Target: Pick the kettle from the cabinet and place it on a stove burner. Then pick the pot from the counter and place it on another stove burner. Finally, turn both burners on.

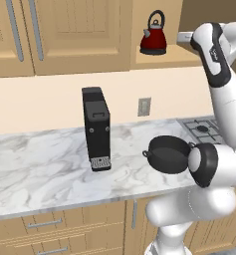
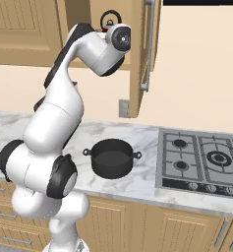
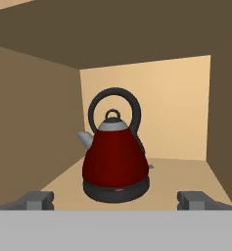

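Tool [image 3: 115, 201] spread wide and holding nothing, its two dark fingertips [image 3: 36, 200] apart at either side of the kettle [image 3: 115, 159] in the hand view, short of its base and not touching. Kettle upright on the floor of the open cabinet [image 1: 162, 59], dark red with black arched handle and spout turned toward the cabinet's left wall. From the left base view, same kettle standing in the open compartment above and to the right of the tall black appliance [image 1: 97, 128]. Pot [image 2: 111, 157] sitting upright on the marble bench [image 1: 40, 169], below the kettle and just left of the cooktop [image 2: 201, 160], apart from its edge. Burners [image 2: 180, 143] bare under the grates, to the right of the pot. Cabinet door [image 2: 143, 54] swung open, hanging between kettle and cooktop in the right base view. Arm raised toward the kettle's compartment.
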Robot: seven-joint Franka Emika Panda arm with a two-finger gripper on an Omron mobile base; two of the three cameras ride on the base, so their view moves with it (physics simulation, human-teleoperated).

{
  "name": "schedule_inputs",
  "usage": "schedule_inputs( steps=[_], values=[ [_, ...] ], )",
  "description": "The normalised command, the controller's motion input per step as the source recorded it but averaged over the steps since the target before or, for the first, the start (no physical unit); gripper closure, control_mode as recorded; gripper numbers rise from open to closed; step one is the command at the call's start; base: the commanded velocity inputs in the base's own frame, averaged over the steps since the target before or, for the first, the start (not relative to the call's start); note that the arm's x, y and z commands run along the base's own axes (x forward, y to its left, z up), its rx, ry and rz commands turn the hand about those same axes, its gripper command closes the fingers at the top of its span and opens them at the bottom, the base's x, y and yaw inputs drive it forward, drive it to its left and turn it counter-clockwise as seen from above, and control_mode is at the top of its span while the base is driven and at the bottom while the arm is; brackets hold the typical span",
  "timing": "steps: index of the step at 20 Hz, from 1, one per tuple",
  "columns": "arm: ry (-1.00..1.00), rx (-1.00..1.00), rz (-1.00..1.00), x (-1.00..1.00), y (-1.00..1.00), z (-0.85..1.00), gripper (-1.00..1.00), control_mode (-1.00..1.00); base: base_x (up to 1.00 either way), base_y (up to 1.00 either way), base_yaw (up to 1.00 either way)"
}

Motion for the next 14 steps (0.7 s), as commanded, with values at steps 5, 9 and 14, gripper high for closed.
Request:
schedule_inputs(
  steps=[5, 9, 14],
  values=[
    [0.00, 0.00, 0.00, 0.15, 0.00, 0.02, -1.00, -1.00, 0.00, 0.00, 0.00],
    [0.01, 0.00, 0.00, 0.14, 0.00, 0.00, -1.00, -1.00, 0.00, 0.00, 0.00],
    [0.02, -0.01, -0.01, 0.08, 0.00, 0.00, -1.00, -1.00, 0.00, 0.00, 0.00]
  ],
)
